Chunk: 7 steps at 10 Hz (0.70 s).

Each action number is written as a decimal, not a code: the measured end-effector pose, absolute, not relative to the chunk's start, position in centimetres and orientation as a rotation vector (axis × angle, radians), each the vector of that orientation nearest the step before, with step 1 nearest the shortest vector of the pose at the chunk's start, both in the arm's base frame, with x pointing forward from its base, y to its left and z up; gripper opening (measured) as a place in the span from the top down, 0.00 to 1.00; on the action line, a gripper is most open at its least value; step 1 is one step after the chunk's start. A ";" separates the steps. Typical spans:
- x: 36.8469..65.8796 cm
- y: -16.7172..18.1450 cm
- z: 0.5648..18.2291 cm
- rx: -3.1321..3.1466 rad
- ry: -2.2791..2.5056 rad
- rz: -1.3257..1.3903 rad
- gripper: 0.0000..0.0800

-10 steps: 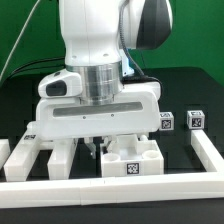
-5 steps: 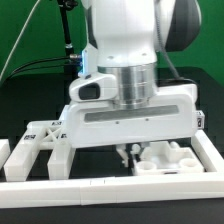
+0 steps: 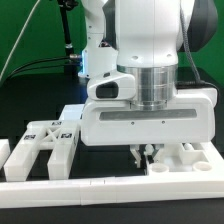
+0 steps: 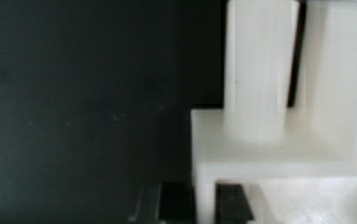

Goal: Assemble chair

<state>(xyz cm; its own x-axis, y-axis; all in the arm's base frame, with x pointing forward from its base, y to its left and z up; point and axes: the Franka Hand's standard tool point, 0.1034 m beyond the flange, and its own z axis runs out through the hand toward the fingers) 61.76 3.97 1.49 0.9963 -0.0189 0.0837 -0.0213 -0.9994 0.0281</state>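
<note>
One tool [image 3: 146, 154], its two fingers nearly closed and the tips low over the black counter [image 3: 40, 105], grips the left side wall of the notched chair block [image 3: 190, 156] at the exterior view's right, one finger on each side of it. Above it the wide white robot body [image 3: 150, 105] covers much of the block and the counter behind, while the slotted chair frame [image 3: 45, 140], with its marker tags, lies well apart at the exterior view's left. Along the front runs the long white border rail [image 3: 90, 188], hiding the foot of both parts.
</note>
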 end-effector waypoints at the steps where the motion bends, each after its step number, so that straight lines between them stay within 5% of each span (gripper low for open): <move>1: 61.7 4.0 1.5 3.111 -0.034 0.129 0.96; 3: 61.7 4.0 1.5 3.111 -0.034 0.129 0.87; 4: 61.7 4.0 1.5 3.111 -0.034 0.129 0.59; 6: 61.7 4.0 1.4 3.111 -0.034 0.129 0.26; 7: 61.7 4.0 1.4 3.111 -0.034 0.129 0.26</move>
